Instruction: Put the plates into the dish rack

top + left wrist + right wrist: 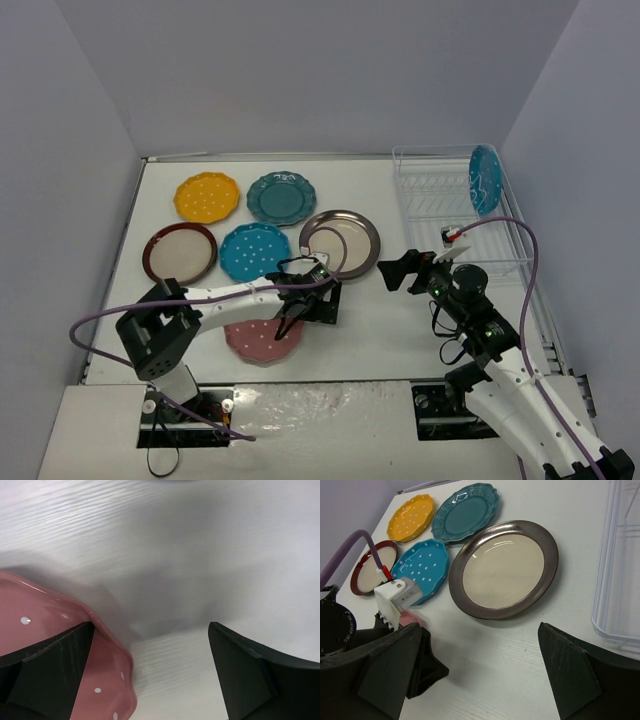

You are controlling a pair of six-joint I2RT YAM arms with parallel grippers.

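Observation:
The pink dotted plate [262, 340] lies near the front of the table. My left gripper [288, 328] is open at its right rim; in the left wrist view one finger [47, 665] is over the pink plate [107, 680] and the other [250, 675] over bare table. My right gripper [398, 271] is open and empty above the table, between the brown-rimmed plate [340, 243] and the white wire dish rack [437, 200]. One blue dotted plate [485, 180] stands upright in the rack's far end.
Flat on the table behind lie the yellow plate [207, 197], teal plate [281, 197], maroon-rimmed plate [180, 252] and second blue dotted plate [255, 250]. The right wrist view shows the brown-rimmed plate [503, 570] and the rack's rim [602, 580]. Grey walls enclose the table.

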